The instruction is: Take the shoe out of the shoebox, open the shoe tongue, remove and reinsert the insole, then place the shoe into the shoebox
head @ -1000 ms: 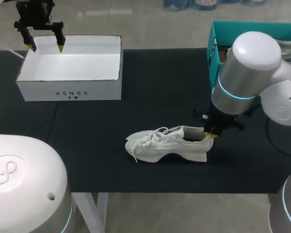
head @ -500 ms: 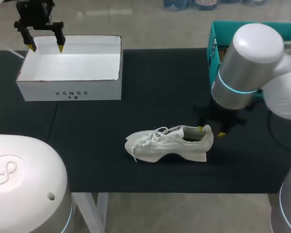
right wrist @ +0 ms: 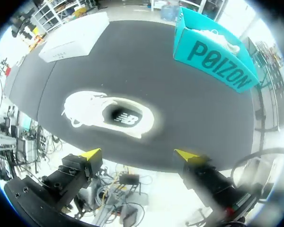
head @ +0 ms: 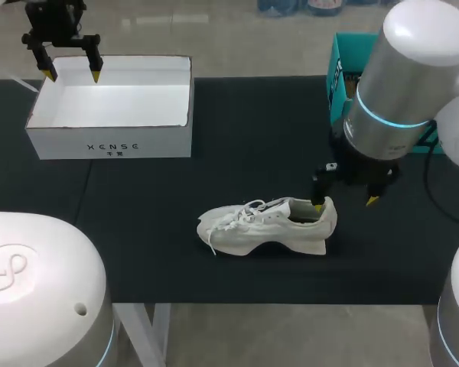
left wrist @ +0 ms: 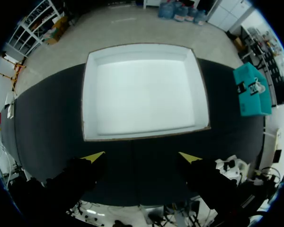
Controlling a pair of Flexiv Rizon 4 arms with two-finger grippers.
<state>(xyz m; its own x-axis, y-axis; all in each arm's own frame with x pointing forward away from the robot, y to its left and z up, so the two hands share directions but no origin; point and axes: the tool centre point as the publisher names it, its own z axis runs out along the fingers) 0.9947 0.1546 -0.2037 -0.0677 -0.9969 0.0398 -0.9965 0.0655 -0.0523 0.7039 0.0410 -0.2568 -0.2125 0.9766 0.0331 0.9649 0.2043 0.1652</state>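
Shoe [head: 266, 225] on black mat [head: 252, 138], outside shoebox [head: 111, 142]

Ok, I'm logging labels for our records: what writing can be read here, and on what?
"XENSE": front of the white box; the small marks under it are too small to read.
"POIZON": side of the teal box.
Logo inside the shoe: too blurred to read.

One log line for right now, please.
shoe: white lace-up sneaker on black table mat | left gripper: open, above white cardboard shoebox | right gripper: open, by sneaker heel
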